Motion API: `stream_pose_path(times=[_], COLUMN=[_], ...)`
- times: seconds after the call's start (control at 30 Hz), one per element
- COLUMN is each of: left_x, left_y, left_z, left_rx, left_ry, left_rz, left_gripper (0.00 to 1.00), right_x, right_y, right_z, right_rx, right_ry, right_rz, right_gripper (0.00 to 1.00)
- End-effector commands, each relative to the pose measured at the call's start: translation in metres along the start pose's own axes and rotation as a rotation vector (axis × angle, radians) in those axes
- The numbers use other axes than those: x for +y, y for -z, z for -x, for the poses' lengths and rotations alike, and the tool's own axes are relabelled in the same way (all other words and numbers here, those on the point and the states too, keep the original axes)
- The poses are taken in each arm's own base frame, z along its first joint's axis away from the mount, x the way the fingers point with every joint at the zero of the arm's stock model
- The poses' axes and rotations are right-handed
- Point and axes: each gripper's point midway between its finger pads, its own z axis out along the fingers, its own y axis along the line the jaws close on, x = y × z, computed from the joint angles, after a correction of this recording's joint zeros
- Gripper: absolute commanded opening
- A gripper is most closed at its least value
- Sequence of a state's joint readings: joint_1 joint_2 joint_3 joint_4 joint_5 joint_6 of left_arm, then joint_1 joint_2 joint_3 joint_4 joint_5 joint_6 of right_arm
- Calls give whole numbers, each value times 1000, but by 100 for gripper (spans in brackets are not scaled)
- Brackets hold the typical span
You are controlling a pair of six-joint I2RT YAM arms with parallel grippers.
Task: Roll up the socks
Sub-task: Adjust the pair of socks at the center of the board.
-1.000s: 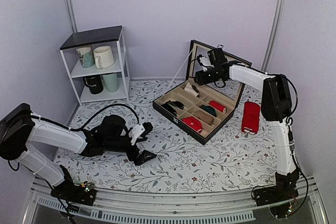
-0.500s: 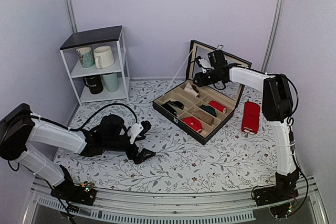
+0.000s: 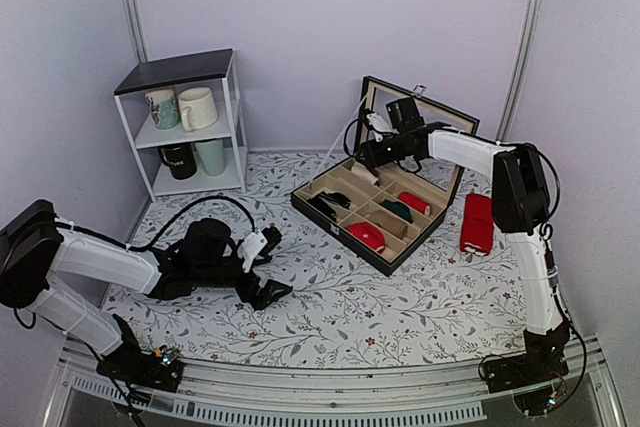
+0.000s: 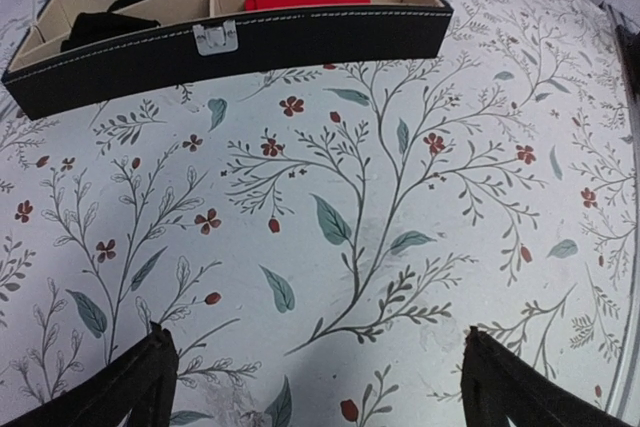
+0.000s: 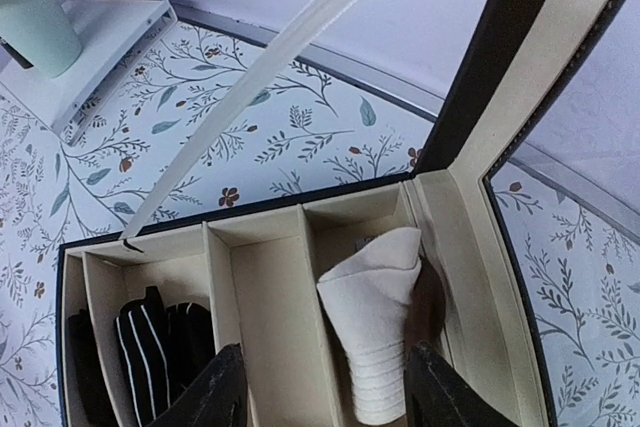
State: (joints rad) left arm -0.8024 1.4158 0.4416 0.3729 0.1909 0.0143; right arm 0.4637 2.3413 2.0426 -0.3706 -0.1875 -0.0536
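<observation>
Socks, soft and light, sit bundled in the box; a mid-bundle pinch looks safest. Right fingers hang parted above, left fingers splayed, both empty.

Left arm lying low, left hand spread wide, right arm reaching far forward, right hand partly spread

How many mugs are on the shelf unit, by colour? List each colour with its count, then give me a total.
Cream mug: 1
Patterned mug: 1
Black mug: 1
Pale green mug: 1
Total: 4
</observation>
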Motion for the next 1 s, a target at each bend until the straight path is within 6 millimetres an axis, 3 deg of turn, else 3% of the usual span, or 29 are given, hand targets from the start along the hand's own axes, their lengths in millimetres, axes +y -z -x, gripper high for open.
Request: stream_pose_path(times=[0.0,0.33,0.7,0.97], left_x=[7,7,6,5], left_y=[2,-1,-1,-1], left_z=[4,2,2,1], left_rx=[-20,-5,2,8], left_ry=[4,2,-1,-2], left_rz=[20,13,9,4], left_gripper=[99,99,99,99], right_x=[-7,-16,-19,-30], right_y=[-30,-43,-61,-67], right_z=[-24,-38,-53,-66], right_rx=[40,60,83,115], right_ry=[21,14,-26,-63], right_rz=[-1,14,29,-7], right_gripper=[54,52,38,37])
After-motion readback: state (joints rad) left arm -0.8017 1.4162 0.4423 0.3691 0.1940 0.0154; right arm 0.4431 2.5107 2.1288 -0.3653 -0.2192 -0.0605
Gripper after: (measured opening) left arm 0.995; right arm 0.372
